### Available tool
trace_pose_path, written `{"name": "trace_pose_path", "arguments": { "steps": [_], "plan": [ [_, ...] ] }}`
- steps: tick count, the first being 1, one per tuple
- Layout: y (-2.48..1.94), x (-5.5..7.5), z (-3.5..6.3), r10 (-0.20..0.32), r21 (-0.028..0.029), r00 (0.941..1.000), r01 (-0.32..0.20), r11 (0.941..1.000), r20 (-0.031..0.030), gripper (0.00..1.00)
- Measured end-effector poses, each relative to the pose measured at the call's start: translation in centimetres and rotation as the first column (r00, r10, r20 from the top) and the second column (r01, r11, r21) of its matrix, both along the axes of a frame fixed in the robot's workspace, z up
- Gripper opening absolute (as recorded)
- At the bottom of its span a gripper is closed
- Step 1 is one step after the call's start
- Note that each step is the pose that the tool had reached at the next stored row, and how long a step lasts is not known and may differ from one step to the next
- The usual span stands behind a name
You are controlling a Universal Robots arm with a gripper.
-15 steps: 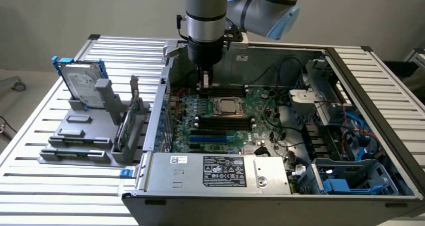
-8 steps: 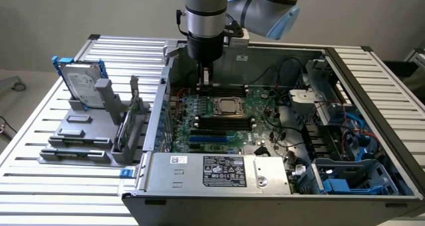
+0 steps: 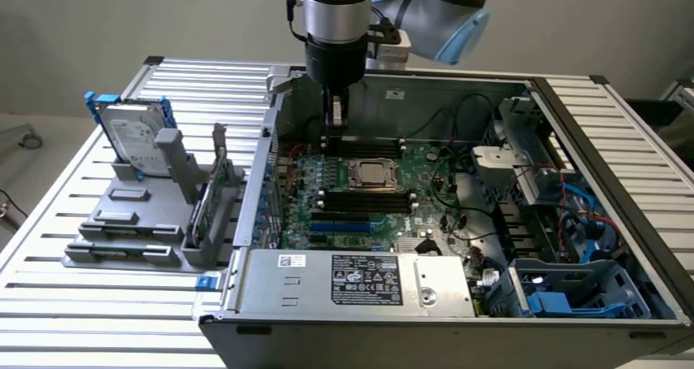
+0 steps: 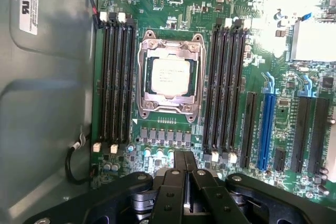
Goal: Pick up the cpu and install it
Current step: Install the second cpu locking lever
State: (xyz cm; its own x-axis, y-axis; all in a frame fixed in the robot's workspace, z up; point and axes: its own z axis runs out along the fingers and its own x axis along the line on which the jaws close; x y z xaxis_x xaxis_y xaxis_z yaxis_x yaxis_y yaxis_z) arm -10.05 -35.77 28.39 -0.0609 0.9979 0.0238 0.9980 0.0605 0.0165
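Both jaws of our gripper (image 4: 185, 166) are pressed together with nothing between them, hovering over the green motherboard (image 4: 173, 3) inside the open computer case (image 3: 607, 141). Just beyond the fingertips we see the cpu (image 4: 169, 76) seated in its metal-framed socket (image 4: 170, 109), flanked on each side by black memory slots (image 4: 116, 82)

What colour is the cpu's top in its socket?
Dull silver-grey, with faint printed text; the cpu shows best in the wrist view.
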Motion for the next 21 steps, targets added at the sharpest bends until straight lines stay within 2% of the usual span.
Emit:
{"name": "trace_pose_path", "arguments": {
  "steps": [12, 21],
  "plan": [
    [-1.14, -0.9, 2.81, 0.0, -0.0001, 1.0, 0.0, 1.0, 0.007, 0.11],
    [-2.08, -2.5, 5.1, 0.0, -0.0001, 0.9998, 0.0, 1.0, 0.0175, 0.11]
  ]
}}
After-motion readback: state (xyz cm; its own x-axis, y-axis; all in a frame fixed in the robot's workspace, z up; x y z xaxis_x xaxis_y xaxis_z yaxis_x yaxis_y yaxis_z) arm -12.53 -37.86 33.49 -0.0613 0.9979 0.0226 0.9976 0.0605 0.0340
